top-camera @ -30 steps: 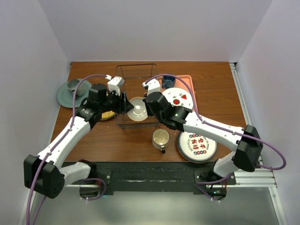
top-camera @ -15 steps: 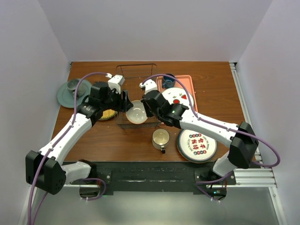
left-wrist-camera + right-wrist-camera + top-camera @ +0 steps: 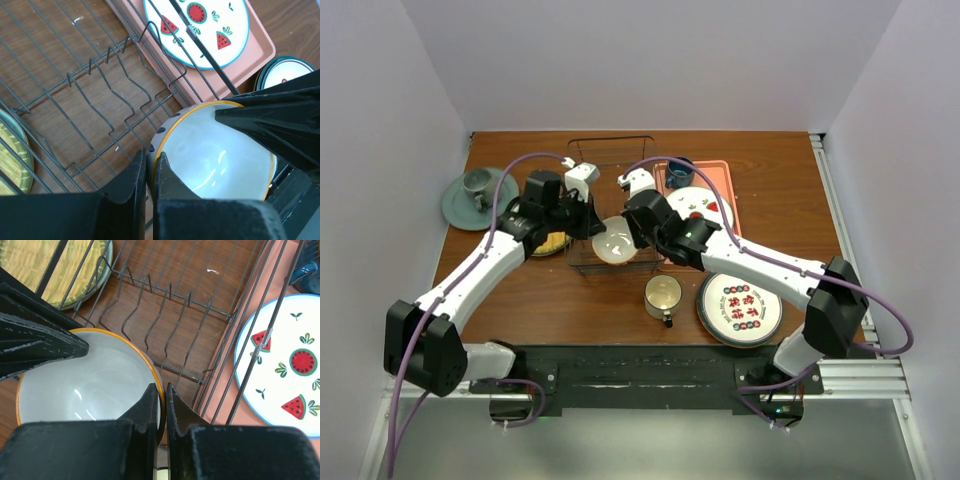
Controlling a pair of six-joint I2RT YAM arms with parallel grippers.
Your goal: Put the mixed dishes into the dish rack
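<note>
A cream bowl (image 3: 613,246) with an orange rim hangs over the near end of the dark wire dish rack (image 3: 610,170), held from both sides. My left gripper (image 3: 593,226) is shut on its left rim; in the left wrist view the rim sits pinched between the jaws of that gripper (image 3: 149,165). My right gripper (image 3: 638,236) is shut on the opposite rim (image 3: 163,395). The bowl (image 3: 215,150) tilts, its white inside (image 3: 85,380) showing. A cream mug (image 3: 663,296) stands upright near the front, and a teal-rimmed plate (image 3: 739,310) lies to its right.
A yellow textured plate (image 3: 552,243) lies just left of the rack. A pink tray (image 3: 722,186) on the right carries a white plate with red fruit slices (image 3: 701,206) and a blue cup (image 3: 680,175). A grey-green cup on a saucer (image 3: 475,195) sits far left.
My left gripper has closed on the bowl's left rim. The right gripper kept its hold, and the bowl has tilted and shifted slightly towards the rack.
</note>
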